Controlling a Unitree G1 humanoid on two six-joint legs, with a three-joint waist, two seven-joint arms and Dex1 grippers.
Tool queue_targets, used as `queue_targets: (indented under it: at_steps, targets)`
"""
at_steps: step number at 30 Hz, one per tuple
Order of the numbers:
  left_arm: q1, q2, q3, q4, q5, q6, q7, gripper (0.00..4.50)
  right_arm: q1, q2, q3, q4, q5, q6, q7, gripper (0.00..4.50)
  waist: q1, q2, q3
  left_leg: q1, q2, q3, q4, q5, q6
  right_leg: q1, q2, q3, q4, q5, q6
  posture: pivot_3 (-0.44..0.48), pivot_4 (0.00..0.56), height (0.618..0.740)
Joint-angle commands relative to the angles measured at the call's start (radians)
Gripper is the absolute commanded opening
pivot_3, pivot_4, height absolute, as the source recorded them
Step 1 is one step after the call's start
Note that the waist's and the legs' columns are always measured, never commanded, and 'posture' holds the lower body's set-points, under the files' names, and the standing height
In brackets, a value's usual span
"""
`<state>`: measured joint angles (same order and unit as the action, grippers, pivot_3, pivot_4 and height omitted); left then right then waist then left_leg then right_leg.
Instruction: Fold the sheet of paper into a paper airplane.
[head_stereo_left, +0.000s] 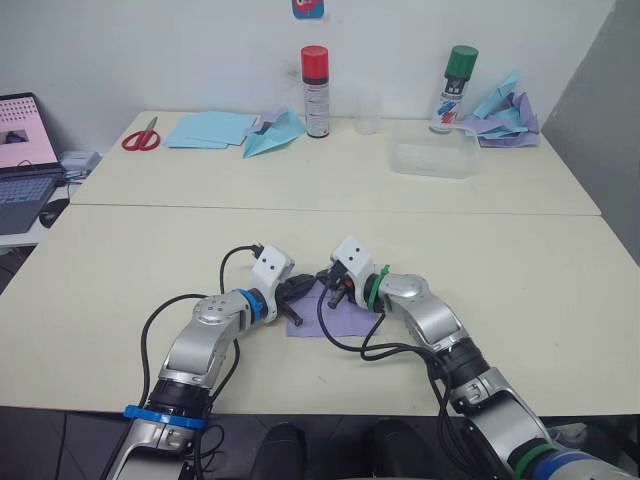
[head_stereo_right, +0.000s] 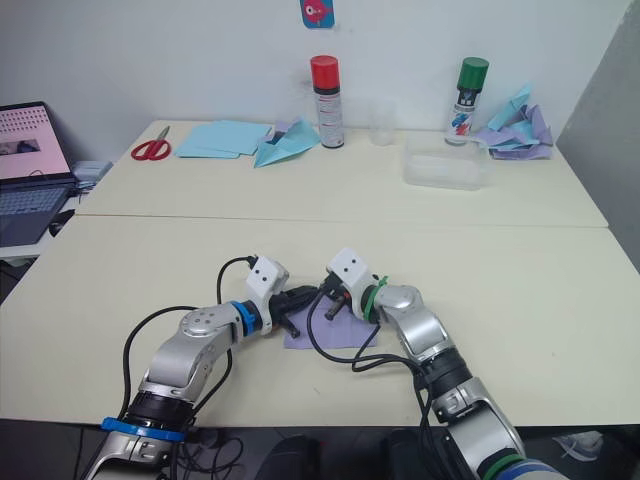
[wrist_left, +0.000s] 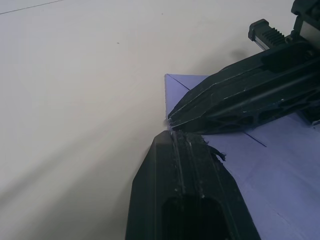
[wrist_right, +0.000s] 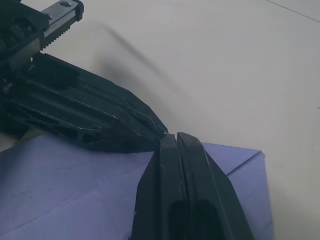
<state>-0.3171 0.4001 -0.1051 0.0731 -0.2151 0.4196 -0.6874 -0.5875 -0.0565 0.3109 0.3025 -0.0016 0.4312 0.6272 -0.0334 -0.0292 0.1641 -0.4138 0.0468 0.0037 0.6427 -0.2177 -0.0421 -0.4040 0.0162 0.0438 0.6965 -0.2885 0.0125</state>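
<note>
On the near table, both closed grippers, left (head_stereo_left: 300, 289) and right (head_stereo_left: 328, 287), tip-to-tip on the sheet of paper (head_stereo_left: 330, 320).

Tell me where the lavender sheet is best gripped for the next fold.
Probably at an edge or corner, coming in low from the side: the sheet lies flat on the table, so only its thin border offers anything for fingers to close on.

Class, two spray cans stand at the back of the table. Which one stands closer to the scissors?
The red-capped spray can, nearer the scissors on the robot's left. The green-capped can stands further right, beside the crumpled papers.
</note>
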Motion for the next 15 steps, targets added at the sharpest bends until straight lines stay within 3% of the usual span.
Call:
queue_targets:
  at_steps: [1, 8, 15]
  targets:
    - [0.017, 0.008, -0.024, 0.045, 0.041, 0.013, 0.015, 0.03, -0.011, 0.005, -0.001, 0.026, -0.027, -0.005, -0.052, 0.0, 0.0, 0.0, 0.0, 0.0, 0.0, 0.0, 0.0, 0.0, 0.0, 0.0, 0.0, 0.0, 0.0, 0.0, 0.0, 0.0, 0.15, 0.74]
    - [0.014, 0.011, -0.027, 0.052, 0.042, 0.008, 0.008, 0.03, -0.044, -0.007, -0.065, 0.116, -0.058, -0.015, -0.208, 0.0, 0.0, 0.0, -0.001, 0.002, 0.0, 0.0, 0.0, 0.0, 0.0, 0.001, 0.0, 0.001, 0.0, 0.0, 0.0, 0.0, 0.15, 0.74]
    - [0.001, 0.008, -0.035, 0.063, 0.047, 0.005, 0.003, 0.03, -0.038, -0.03, -0.105, 0.11, -0.041, -0.044, -0.234, 0.0, 0.001, 0.0, -0.001, 0.002, -0.001, 0.001, 0.0, 0.0, 0.0, 0.002, 0.0, 0.001, 0.0, 0.0, 0.0, 0.0, 0.15, 0.74]
